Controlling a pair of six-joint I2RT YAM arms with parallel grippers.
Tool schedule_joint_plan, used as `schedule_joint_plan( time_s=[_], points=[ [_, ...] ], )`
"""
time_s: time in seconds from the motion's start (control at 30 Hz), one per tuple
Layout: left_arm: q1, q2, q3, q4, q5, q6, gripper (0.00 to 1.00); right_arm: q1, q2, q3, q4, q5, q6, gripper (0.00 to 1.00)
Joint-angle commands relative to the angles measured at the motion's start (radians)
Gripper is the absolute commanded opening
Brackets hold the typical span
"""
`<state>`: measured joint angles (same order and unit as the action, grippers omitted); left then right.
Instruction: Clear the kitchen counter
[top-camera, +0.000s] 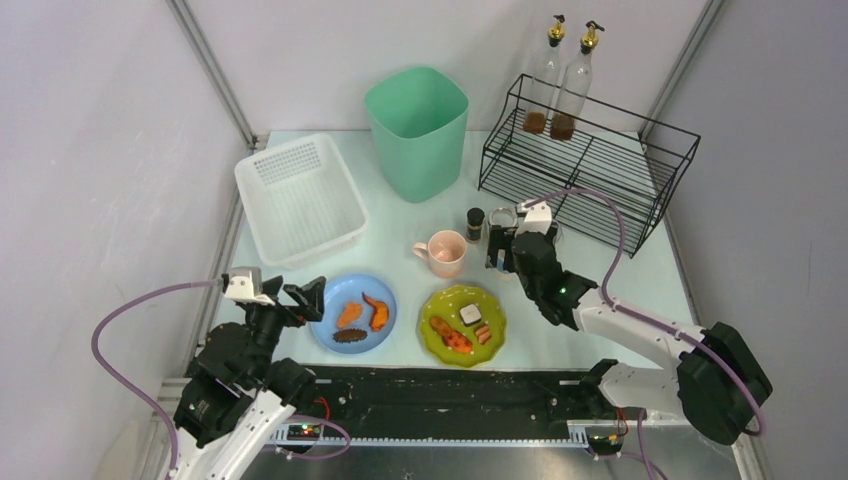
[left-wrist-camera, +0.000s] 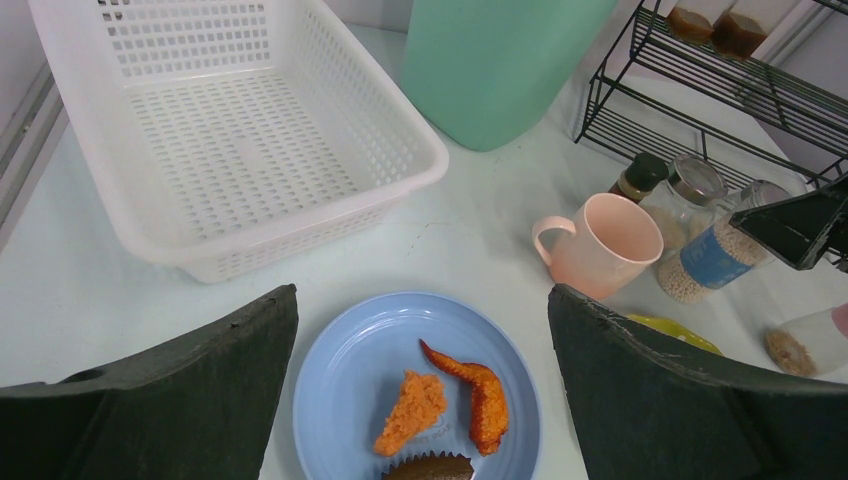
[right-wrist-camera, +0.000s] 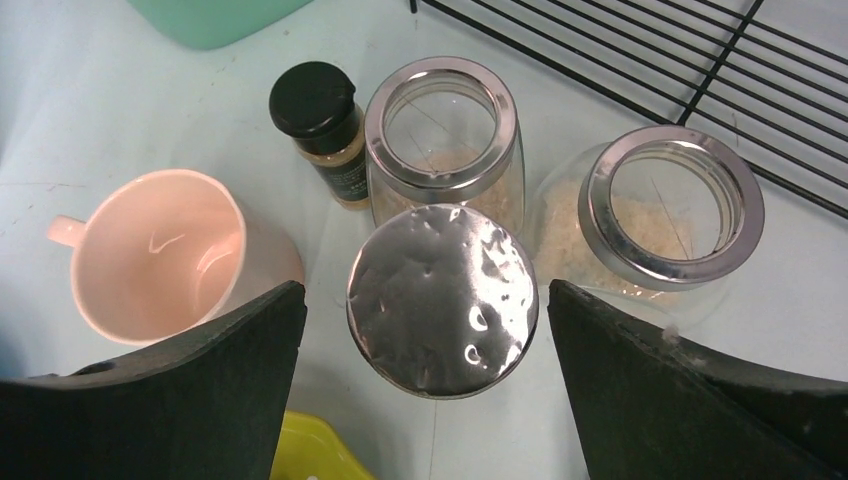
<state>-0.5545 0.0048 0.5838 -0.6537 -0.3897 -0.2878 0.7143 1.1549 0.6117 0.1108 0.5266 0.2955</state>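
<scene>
Right gripper (right-wrist-camera: 422, 295), released, straddles the silver-lidded round clear glass jar (right-wrist-camera: 443, 300); it should descend centred before closing on the glass.

The pink mug (top-camera: 445, 252) stands on the pale mint-white kitchen counter (top-camera: 395, 235). Behind the mug is a mint-green bin (top-camera: 417, 130). To its left is a white basket (top-camera: 300, 200) patterned with a grid of small holes, and to its right a black wire rack (top-camera: 590, 165). In front of the mug lie a light blue plate (top-camera: 352, 287) carrying orange food and a lime-green plate (top-camera: 440, 303). Just beside the mug, a spice bottle (right-wrist-camera: 312, 98) has a black cap, and a jar lid (right-wrist-camera: 442, 300) is crinkled silver.
</scene>
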Motion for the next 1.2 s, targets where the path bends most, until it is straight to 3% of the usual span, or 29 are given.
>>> schedule_joint_plan(
  time_s=[0.0,0.23,0.43,0.77,0.97,1.17],
  points=[
    [-0.004,-0.011,-0.007,0.024,-0.008,-0.003,0.98,0.009,0.015,-0.022,0.085,0.048,0.013,0.94],
    [-0.002,-0.011,-0.007,0.024,-0.010,-0.004,0.98,0.018,0.023,-0.030,0.090,0.081,0.001,0.91],
    [-0.002,-0.012,-0.007,0.024,-0.009,-0.003,0.98,0.025,0.013,-0.037,0.091,0.100,-0.007,0.80],
    [-0.002,-0.018,-0.009,0.024,-0.006,-0.002,0.98,0.064,-0.062,-0.040,0.108,0.134,-0.065,0.53],
    [-0.002,-0.019,-0.009,0.023,-0.004,-0.001,0.98,0.096,-0.191,-0.034,0.129,0.140,-0.148,0.28],
    [-0.001,-0.024,-0.009,0.023,-0.004,0.000,0.98,0.119,-0.313,0.004,0.081,0.157,-0.189,0.23]
  ],
)
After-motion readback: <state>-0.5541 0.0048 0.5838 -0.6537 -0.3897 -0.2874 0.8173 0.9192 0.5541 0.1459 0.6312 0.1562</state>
